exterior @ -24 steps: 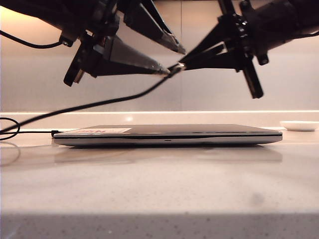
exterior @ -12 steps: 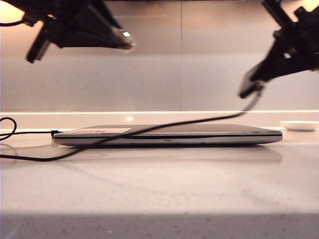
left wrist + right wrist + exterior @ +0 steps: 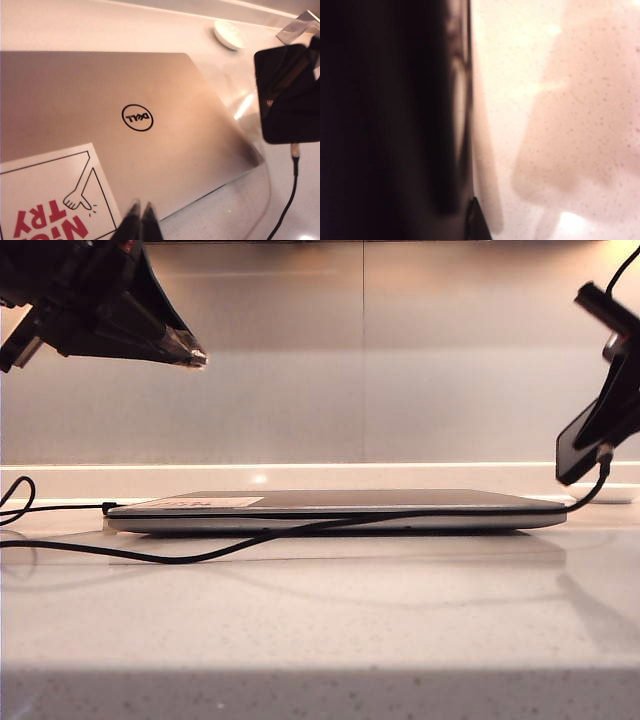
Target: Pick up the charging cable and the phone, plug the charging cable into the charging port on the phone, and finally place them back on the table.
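The left gripper [image 3: 196, 357] hung high at ten o'clock over the laptop [image 3: 335, 510], fingers pinched together on nothing. The right gripper [image 3: 600, 435] at three o'clock clasped the phone [image 3: 578, 450], tilted above the table [image 3: 320, 610]. The cable [image 3: 300, 530] hung from the phone's lower end, trailing leftward in front of the laptop.

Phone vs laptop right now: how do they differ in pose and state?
The phone is held up off the table by the right end effector, tilted; the laptop lies flat, closed, on the table.
The phone is a small black slab; the laptop is far wider and silver-grey, with a sticker on its lid.
The charging cable is plugged into the phone; it only trails past the laptop.
Both are thin flat slabs.
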